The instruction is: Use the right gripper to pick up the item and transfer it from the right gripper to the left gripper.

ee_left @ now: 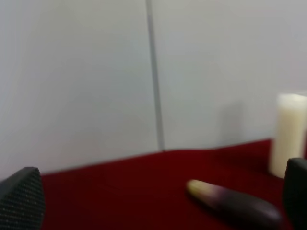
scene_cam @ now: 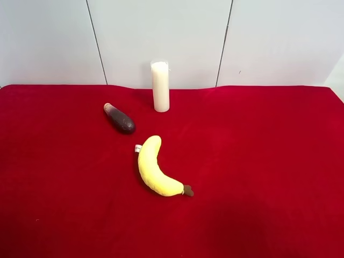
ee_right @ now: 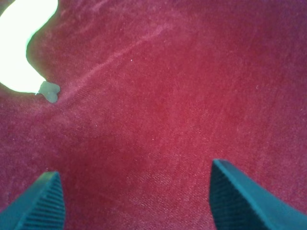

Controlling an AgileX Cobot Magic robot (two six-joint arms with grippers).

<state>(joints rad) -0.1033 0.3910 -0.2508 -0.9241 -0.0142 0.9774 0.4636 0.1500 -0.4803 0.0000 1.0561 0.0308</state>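
Eggplant (scene_cam: 119, 119) — smooth, dark, tapered — on red velvet (scene_cam: 258, 161); both hands (ee_right: 136, 196) (ee_left: 158, 201) open, empty.

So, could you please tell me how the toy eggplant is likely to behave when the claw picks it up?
The eggplant lies on its side and looks rounded and elongated, so a nudge may roll it, though the red cloth probably damps that. Its dark skin looks smooth, so it could slip. It is small, likely light.

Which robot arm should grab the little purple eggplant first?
The right one, probably, since the job gives it the pickup. Its jaws stand open over bare red cloth near the banana, holding nothing. The left gripper faces the eggplant, jaws open, well placed to receive it.
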